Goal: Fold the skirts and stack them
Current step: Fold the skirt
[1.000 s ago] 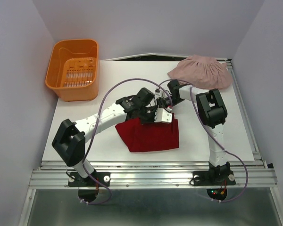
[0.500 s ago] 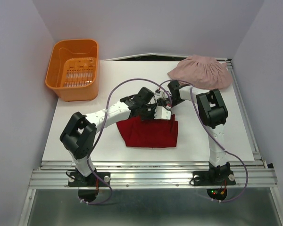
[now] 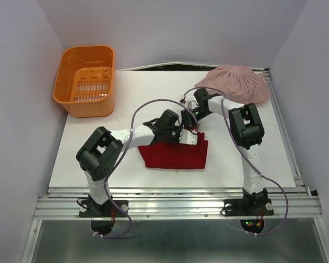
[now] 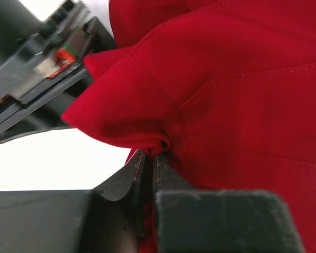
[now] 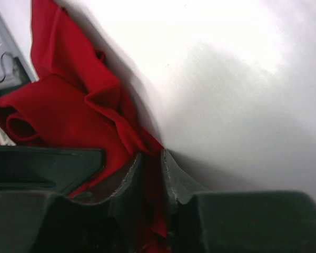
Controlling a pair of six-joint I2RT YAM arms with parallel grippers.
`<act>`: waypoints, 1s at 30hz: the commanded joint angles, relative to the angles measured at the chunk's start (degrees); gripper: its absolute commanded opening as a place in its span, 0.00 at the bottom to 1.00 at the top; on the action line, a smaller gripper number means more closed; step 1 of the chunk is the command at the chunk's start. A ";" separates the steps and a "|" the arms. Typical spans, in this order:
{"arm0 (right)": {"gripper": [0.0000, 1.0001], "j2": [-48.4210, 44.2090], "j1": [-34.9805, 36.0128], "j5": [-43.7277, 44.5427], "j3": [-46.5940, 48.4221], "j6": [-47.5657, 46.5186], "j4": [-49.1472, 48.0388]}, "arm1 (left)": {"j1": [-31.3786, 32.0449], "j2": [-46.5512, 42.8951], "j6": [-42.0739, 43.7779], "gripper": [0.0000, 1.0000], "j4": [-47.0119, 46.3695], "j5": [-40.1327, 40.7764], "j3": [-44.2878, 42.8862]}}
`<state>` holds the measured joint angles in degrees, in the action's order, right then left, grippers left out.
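Observation:
The deep red skirt (image 3: 175, 156) lies folded on the white table, front centre. My left gripper (image 3: 182, 136) is shut on the skirt's far edge; in the left wrist view the red cloth (image 4: 237, 95) is pinched between my closed fingers (image 4: 127, 182). My right gripper (image 3: 191, 127) sits right beside it, slightly open on the same edge, with red cloth (image 5: 68, 110) caught between its fingers (image 5: 175, 176). The pale pink ruffled skirt (image 3: 233, 82) lies crumpled at the far right corner, apart from both grippers.
An orange plastic basket (image 3: 86, 79) stands at the far left of the white table (image 3: 98, 148). Purple cables loop over both arms near the table's centre. The table's metal front rail (image 3: 175, 205) runs below the arm bases.
The left gripper has come down at the red skirt's far edge, and the skirt's visible patch has stayed about the same size. The left arm's elbow has swung toward the centre.

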<state>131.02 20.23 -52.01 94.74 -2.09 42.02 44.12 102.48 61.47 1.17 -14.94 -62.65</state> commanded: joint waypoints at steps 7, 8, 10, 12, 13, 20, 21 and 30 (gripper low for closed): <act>0.46 -1.56 -1.32 12.88 11.24 1.82 1.13 | -0.53 -5.15 -1.96 0.62 -5.66 4.30 0.61; 0.47 -1.73 -1.94 13.51 11.87 1.74 1.13 | -0.61 -6.66 -3.01 0.76 -5.56 4.83 0.60; 0.51 -2.08 -2.64 14.91 13.79 1.56 1.14 | -0.52 -10.18 -6.36 0.77 -3.56 7.37 -3.15; 0.51 -2.61 -3.17 15.53 15.03 1.91 1.05 | -0.61 -13.33 -9.87 0.81 -2.67 9.65 -5.28; 0.52 -2.96 -3.18 15.97 15.73 1.91 1.05 | -0.53 -14.40 -10.32 0.82 -2.40 10.80 -6.24; 0.58 -11.73 -7.21 16.95 17.77 1.91 1.22 | -1.84 -23.36 -20.91 0.95 5.67 12.66 -10.82; 0.58 -13.49 -7.22 16.42 16.98 1.74 1.14 | -2.28 -24.16 -23.91 0.98 6.99 10.65 -10.30; 0.64 -33.27 -6.26 -9.57 -17.00 18.16 -11.15 | -7.73 -28.03 -66.32 0.96 -0.44 -19.04 8.03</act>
<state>101.45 12.29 -46.48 91.72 7.27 38.09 38.28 74.06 16.84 5.15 -18.52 -63.24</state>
